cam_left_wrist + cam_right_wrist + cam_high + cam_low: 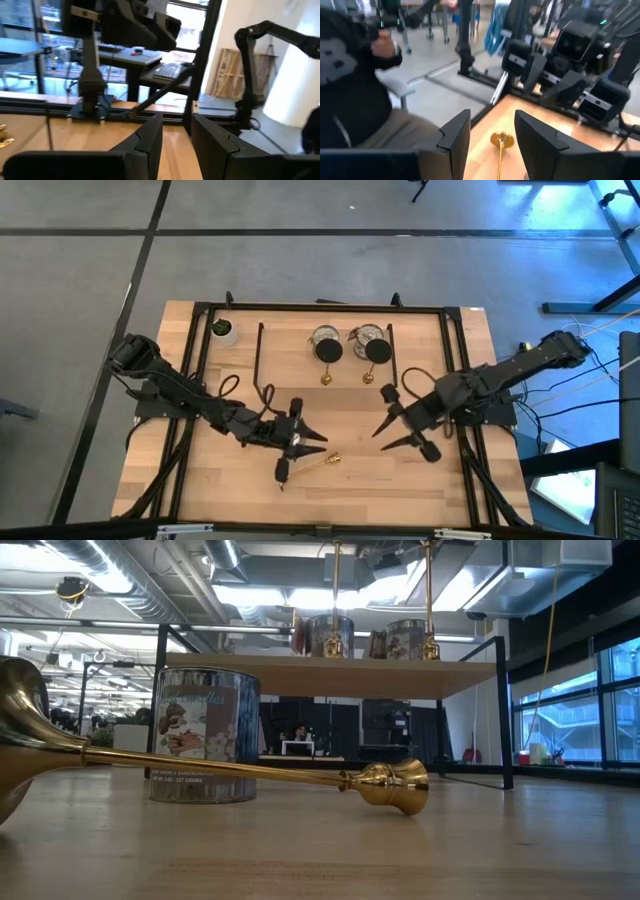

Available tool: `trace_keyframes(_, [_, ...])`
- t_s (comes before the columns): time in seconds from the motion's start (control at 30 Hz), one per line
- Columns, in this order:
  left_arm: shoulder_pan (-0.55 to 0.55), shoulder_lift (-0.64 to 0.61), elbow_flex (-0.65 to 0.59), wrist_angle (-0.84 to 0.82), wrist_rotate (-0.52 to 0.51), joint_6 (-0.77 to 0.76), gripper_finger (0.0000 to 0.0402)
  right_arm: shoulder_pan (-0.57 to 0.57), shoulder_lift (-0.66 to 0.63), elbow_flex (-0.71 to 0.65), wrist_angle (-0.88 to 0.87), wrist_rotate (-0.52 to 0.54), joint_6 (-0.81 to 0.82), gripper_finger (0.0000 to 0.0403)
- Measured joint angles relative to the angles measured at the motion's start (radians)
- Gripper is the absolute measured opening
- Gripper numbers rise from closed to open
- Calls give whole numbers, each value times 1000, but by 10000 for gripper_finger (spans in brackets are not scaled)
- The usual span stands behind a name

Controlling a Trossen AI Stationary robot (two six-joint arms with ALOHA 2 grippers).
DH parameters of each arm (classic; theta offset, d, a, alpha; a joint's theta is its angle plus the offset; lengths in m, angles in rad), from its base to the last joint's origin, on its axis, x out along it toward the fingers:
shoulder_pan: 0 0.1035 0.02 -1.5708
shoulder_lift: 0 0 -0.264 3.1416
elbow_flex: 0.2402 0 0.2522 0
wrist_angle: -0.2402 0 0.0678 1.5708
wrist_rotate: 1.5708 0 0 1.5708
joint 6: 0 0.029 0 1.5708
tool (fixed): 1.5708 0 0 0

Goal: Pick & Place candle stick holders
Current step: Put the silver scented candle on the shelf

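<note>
One gold-brass stick (320, 461) lies on its side on the table near the front, its wide brass end (283, 472) toward the left. In the low view it lies across the picture (230, 770). Two more sticks (327, 352) (378, 352) stand upright on the rack's shelf beside two silvery cups (325, 337) (368, 335). A third silvery cup (205, 750) stands on the table behind the lying stick. My left gripper (318, 442) is open just beyond the lying stick. My right gripper (380, 440) is open to its right, and the stick's wide end (501, 140) shows ahead of its fingers, apart from them.
A black wire rack (260, 360) frames the table's far half, with a raised wooden shelf (330, 672). A small white pot with a green plant (222, 330) stands at the far left. A seated person (350, 95) shows beyond the table's edge in the right wrist view.
</note>
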Motion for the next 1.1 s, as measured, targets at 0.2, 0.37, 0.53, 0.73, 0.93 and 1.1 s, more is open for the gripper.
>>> trace_keyframes(0.2, [-2, 0, 0, -18, -119, -47, 97, -41, -112, -260, 350, 5, 43, 156])
trace_keyframes(0.37, [-2, 0, 1, -183, -231, -174, 88, -58, -135, -337, 419, 79, 107, 156])
trace_keyframes(0.53, [-18, 0, 57, -423, -327, -247, 76, -54, -125, -343, 370, 83, 110, 156])
trace_keyframes(0.73, [-82, 0, 205, -687, -417, -254, 74, -55, -125, -343, 375, 83, 106, 156])
trace_keyframes(0.93, [-112, 4, 324, -1008, -401, -420, 74, -54, -125, -342, 361, 79, 109, 156])
trace_keyframes(1.1, [-103, 63, 362, -1223, -243, -535, 75, -32, -125, -342, 280, 80, 116, 156])
